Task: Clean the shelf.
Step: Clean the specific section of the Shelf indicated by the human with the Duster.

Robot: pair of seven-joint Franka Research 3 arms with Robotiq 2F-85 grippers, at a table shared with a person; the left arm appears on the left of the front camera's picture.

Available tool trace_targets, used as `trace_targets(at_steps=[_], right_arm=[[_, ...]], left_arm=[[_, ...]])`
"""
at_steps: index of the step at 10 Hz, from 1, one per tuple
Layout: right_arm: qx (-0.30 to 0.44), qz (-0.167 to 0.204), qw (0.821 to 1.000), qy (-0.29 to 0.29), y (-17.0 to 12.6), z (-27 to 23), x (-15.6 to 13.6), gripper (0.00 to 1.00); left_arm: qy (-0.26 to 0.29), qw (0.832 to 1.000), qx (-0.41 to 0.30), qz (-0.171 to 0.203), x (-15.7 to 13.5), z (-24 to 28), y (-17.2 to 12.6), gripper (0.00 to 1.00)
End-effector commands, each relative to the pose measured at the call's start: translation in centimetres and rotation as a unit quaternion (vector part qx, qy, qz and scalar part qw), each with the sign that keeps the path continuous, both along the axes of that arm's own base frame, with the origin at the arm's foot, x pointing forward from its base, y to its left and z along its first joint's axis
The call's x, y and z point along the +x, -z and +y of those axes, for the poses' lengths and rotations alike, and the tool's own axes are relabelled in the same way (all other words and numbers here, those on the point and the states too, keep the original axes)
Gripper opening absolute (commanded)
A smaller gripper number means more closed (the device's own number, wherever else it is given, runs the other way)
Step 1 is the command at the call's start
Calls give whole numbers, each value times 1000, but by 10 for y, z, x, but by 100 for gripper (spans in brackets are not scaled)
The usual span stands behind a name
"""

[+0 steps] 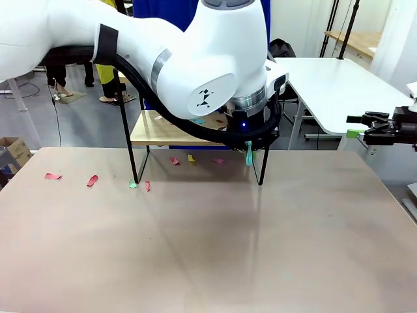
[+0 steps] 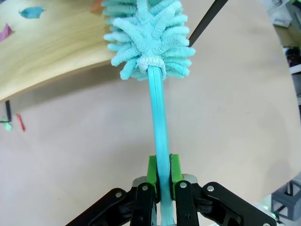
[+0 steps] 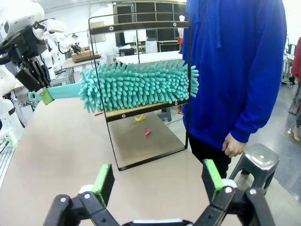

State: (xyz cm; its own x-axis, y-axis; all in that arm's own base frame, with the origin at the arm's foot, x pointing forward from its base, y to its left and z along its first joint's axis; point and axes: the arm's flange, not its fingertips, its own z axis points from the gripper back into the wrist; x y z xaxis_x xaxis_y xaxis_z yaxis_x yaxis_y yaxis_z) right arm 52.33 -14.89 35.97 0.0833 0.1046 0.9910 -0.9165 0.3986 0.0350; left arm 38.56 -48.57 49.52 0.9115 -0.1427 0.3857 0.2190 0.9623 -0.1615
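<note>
The small two-tier shelf [image 1: 159, 135], light wood boards in a thin black frame, stands at the counter's [image 1: 215, 248] far middle. Coloured paper scraps [image 2: 32, 11] lie on its lower board and beneath it. The left jaws clamp the handle of a fluffy teal duster [image 3: 136, 87], whose head lies along the lower board. The right jaws gape wide, empty, off the counter's right edge. Open counter spreads before the shelf.

Front: left arm [image 1: 208, 72] blocks your view of most of the shelf [image 1: 159, 135] | left wrist: duster [image 2: 150, 33] cropped at top | scraps [image 1: 92, 180]: too small to identify
</note>
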Motion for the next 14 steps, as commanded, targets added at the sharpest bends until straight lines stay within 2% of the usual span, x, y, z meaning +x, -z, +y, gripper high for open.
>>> trace_targets(at_steps=[1,3,5,8,10,12,14], right_arm=[[-9,9,1000,3,-5,2,1,100],[-9,9,1000,3,-5,2,1,100],[-9,9,1000,3,-5,2,1,100],[-9,9,1000,3,-5,2,1,100],[-9,9,1000,3,-5,2,1,100],[-9,9,1000,3,-5,2,1,100],[-9,9,1000,3,-5,2,1,100]], left_arm=[[-2,1000,-9,-8,0,2,-2,13],[0,1000,1,0,0,-1,-1,13],[-25,999,22,31,8,31,2,13],[-71,995,31,63,9,102,6,13],[-112,988,68,80,9,157,7,13],[-135,982,100,89,7,197,8,13],[-164,975,131,77,-3,225,2,13]])
